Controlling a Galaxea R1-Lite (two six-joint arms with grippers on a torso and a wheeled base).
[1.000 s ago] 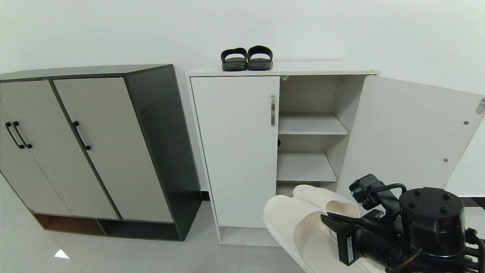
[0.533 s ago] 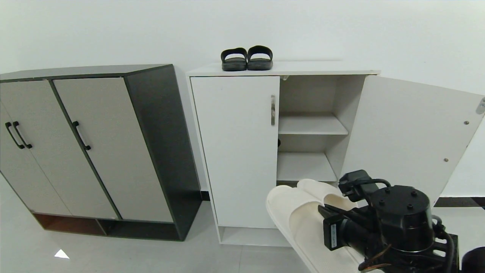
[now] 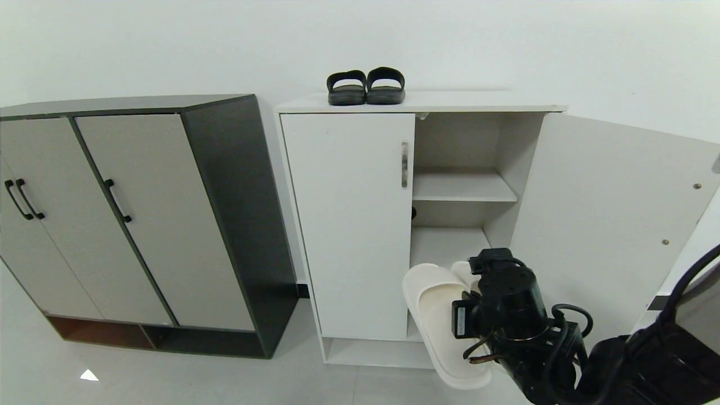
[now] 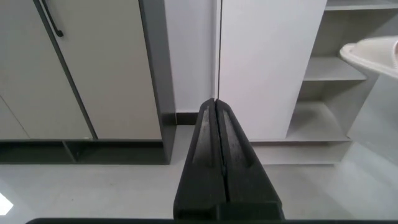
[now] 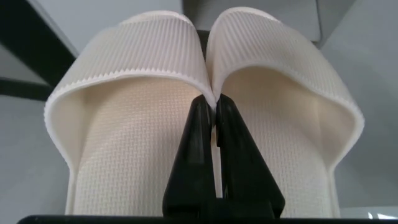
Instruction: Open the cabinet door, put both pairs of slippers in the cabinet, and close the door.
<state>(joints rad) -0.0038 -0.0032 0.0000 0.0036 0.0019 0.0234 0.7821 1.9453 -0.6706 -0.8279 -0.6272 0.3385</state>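
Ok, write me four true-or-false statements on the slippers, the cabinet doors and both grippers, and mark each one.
1. The black slippers sit on top of the white cabinet. True.
2. The white cabinet's right door is shut. False: it stands open.
3. The right gripper is shut on the white slippers. True.
4. The left gripper holds a slipper. False: it is shut on nothing.

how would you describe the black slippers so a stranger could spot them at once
Find the white cabinet with its right door swung open, standing beside a dark cabinet. On its top, near the left end, sit the black slippers. The only other pair, the white slippers, is held in the right gripper low before the open shelves.
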